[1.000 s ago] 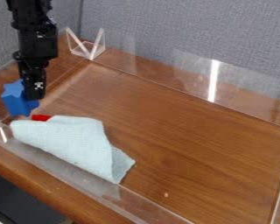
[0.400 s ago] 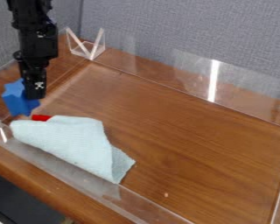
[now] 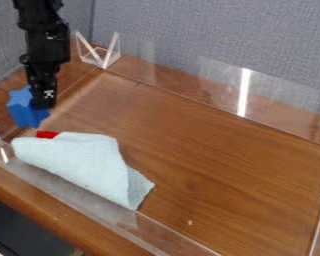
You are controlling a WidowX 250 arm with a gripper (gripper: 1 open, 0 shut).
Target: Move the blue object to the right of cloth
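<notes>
The blue object (image 3: 19, 108), a small bright blue chunky block, is at the far left of the wooden table (image 3: 203, 130). My gripper (image 3: 40, 101) points straight down onto its right side, and the black fingers (image 3: 43, 92) cover part of it. The jaws look shut on the block, which is held just above the table surface. The cloth (image 3: 89, 160), a pale aqua rumpled towel, lies in front of the block along the near edge, apart from the gripper.
A tiny red piece (image 3: 47, 133) lies between the block and the cloth. Clear acrylic walls (image 3: 256, 90) ring the table, with a low clear strip (image 3: 116, 215) along the front. Bare wood stretches to the right of the cloth.
</notes>
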